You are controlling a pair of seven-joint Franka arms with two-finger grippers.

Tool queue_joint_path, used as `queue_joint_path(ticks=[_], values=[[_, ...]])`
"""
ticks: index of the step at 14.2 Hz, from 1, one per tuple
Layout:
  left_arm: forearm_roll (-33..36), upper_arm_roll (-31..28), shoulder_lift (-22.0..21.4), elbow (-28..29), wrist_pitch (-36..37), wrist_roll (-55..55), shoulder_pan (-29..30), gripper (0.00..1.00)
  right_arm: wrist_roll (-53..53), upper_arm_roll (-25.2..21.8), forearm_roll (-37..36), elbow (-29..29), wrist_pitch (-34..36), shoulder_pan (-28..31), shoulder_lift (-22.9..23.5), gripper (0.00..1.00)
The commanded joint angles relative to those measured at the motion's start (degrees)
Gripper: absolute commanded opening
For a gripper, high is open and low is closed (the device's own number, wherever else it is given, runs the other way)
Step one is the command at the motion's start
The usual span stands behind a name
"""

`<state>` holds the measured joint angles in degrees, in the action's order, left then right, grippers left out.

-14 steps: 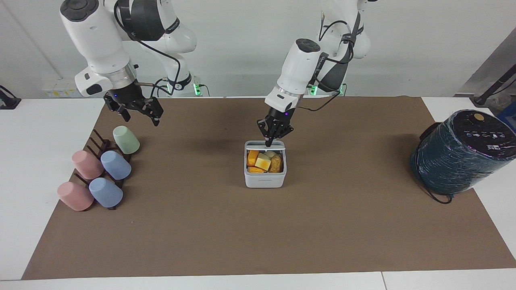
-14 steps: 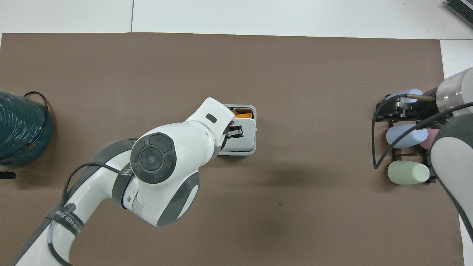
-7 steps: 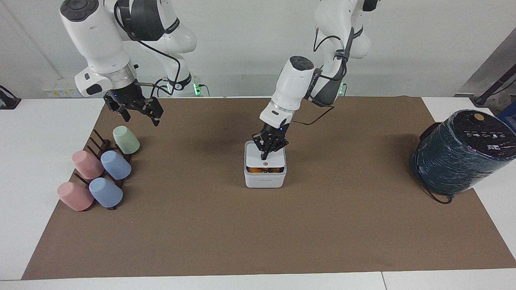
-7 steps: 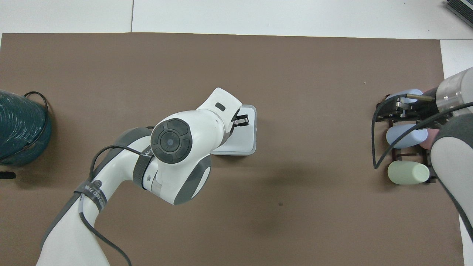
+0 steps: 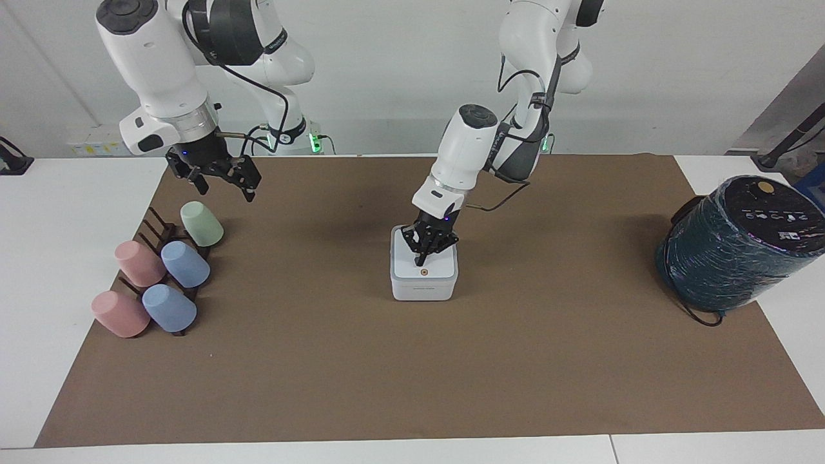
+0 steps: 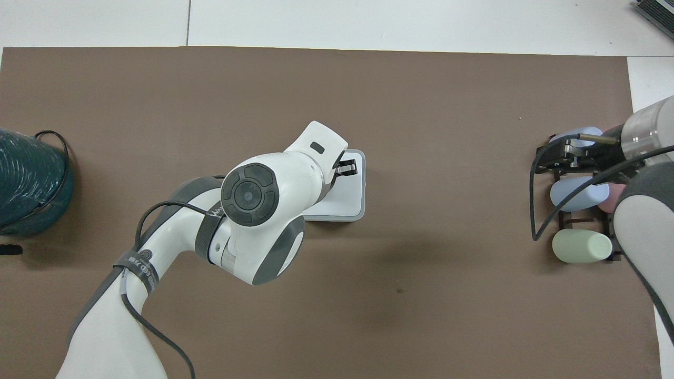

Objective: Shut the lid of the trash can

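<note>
Trash can point(image 5: 423, 290) sits mid-frame in the facing view, on the brown mat point(image 5: 412, 374), with its front toward the lower edge. The lid point(image 5: 425, 273) lies flat on it, edges flush with the box all round, no gap showing; the orange-ringed dot is near the lid's lower edge.

Your left hand point(image 5: 420, 262) is on the lid, fingers drawn together into one dark tip that presses the panel just above the dot. In the overhead view the same hand point(image 6: 346, 168) shows at the upper part of the lid point(image 6: 345, 202), and the arm's wrist covers the lid's left portion.

Your right hand point(image 5: 222, 177) hangs at upper left of the facing view, fingers spread apart and holding nothing, above the cup rack point(image 5: 158, 229); that arm waits. Five cups lie on the rack: green point(image 5: 201, 223), two pink, two blue.

Open mat surrounds the can on all four sides; the lower half of the facing frame is bare mat down to the white worktop point(image 5: 322, 451) edge. The dark teal wrapped cylinder point(image 5: 735, 248) stands at the right edge of the frame, overhanging the mat's right side, well apart from the can.
</note>
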<state>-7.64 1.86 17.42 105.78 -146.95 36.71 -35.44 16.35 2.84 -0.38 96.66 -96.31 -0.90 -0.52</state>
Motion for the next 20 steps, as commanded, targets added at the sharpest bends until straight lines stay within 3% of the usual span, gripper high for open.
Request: queue_joint_path(ticks=[1,5,8,14,16,19,20], values=[[-0.3,-0.1,3.5,-0.8,-1.9,-1.5,0.5,0.00,-1.2,0.1,1.1,0.6,-0.5,0.6,-0.9,1.00],[-0.2,-0.4,3.5,-3.7,3.8,-2.9,0.6,0.00,-1.2,0.1,1.1,0.6,-0.5,0.6,-0.8,1.00],[2.8,-0.2,3.3,-12.2,19.5,-4.4,4.5,0.00,-1.2,0.1,1.1,0.6,-0.5,0.6,-0.9,1.00],[3.0,-0.5,-0.2,-19.7,41.5,-23.6,16.6,0.00,-1.2,0.1,1.1,0.6,-0.5,0.6,-0.8,1.00],[3.4,-0.9,-1.4,-19.7,45.4,-29.9,20.7,0.00,-1.2,0.1,1.1,0.6,-0.5,0.6,-0.9,1.00],[11.7,-1.1,-2.9,-19.7,47.9,-37.7,24.4,0.00,-1.2,0.1,1.1,0.6,-0.5,0.6,-0.8,1.00],[11.8,-1.0,-3.7,-19.7,47.9,-38.6,25.5,0.08,-1.2,0.1,1.1,0.6,-0.5,0.6,-0.8,1.00]])
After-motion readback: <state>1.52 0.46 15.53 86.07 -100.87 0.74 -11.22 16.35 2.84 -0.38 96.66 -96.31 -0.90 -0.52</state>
